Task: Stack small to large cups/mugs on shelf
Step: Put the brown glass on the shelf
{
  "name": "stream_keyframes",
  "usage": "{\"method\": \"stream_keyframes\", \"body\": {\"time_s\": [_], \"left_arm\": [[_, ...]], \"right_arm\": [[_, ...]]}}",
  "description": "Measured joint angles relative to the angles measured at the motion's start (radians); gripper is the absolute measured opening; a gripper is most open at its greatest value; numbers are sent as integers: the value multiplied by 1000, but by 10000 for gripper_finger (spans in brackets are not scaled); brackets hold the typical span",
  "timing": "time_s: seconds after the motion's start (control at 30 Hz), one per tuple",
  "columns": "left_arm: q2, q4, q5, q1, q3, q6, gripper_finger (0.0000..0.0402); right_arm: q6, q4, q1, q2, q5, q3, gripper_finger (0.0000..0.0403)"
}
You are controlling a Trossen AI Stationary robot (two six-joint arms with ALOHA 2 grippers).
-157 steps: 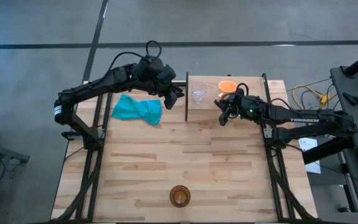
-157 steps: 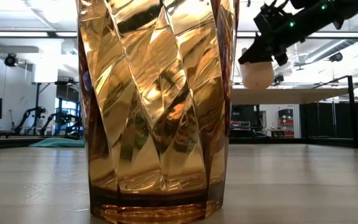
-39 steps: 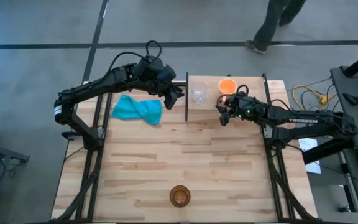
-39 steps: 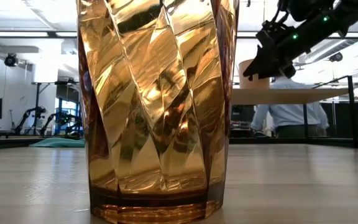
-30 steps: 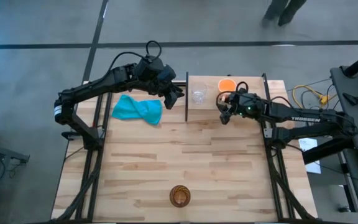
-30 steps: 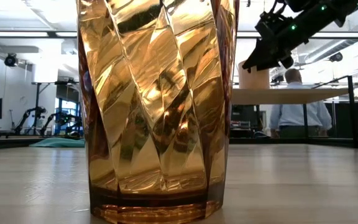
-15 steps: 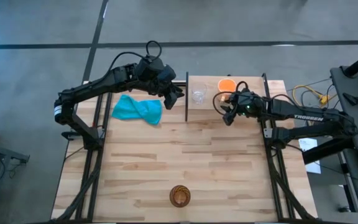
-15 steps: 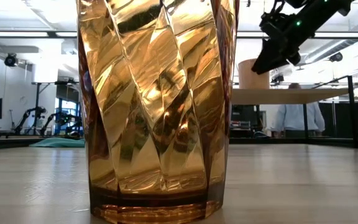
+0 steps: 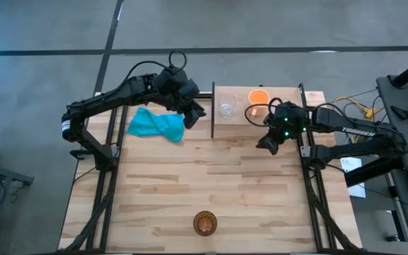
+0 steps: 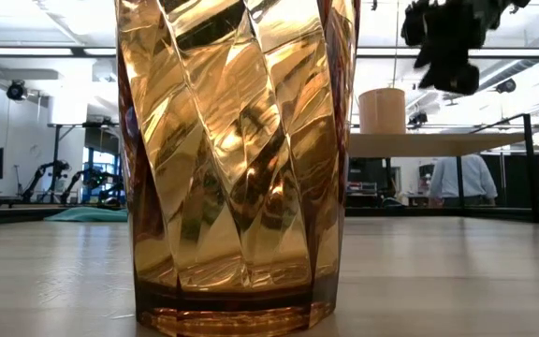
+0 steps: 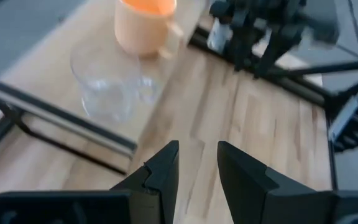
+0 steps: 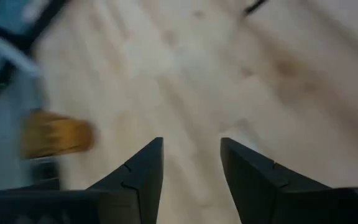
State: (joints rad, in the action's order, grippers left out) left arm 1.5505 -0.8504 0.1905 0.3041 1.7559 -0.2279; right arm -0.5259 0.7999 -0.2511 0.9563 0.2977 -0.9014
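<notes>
A small clear glass cup [image 9: 226, 109] and an orange mug [image 9: 259, 97] stand on their bases side by side on the shelf [image 9: 241, 125] at the table's far edge. The mug [image 10: 383, 110] also shows on the shelf in the low view. The brown faceted cup [image 9: 205, 224] stands alone near the near edge. My left gripper [image 9: 200, 111] hovers open just left of the shelf, facing the glass cup [image 11: 107, 84]. My right gripper [image 9: 266, 146] is open and holds nothing. It is off the shelf's near right corner, and the brown cup [image 12: 58, 134] lies far ahead of it.
A teal cloth [image 9: 156, 124] lies on the tabletop left of the shelf, under my left arm. The shelf's black frame posts [image 9: 212, 112] stand at its edges. Bare planks [image 9: 204, 177] stretch between the shelf and the brown cup. A person [image 10: 457, 178] stands in the room beyond.
My right gripper has drawn away from the orange mug, going toward the table's near and right edges. It has swung round until it points down the table. The mug stays standing on the shelf.
</notes>
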Motion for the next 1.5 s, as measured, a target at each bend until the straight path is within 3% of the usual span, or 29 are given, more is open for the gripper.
{"method": "stream_keyframes", "body": {"time_s": [0.2,0.47,0.63,1.13,1.5], "left_arm": [[0,-138,98,-34,0,7,96],[0,-207,107,-180,-35,-9,96],[5,-206,107,-270,-100,-120,96],[102,-11,109,-506,-197,-336,96],[167,84,114,-633,-212,-396,96]], "right_arm": [[-70,-4,85,2,51,-60,155],[-204,-91,221,2,20,-89,145],[-278,-154,281,12,-7,-82,139],[-348,-261,433,184,-37,-84,135],[-391,-265,552,387,-37,-251,132]]}}
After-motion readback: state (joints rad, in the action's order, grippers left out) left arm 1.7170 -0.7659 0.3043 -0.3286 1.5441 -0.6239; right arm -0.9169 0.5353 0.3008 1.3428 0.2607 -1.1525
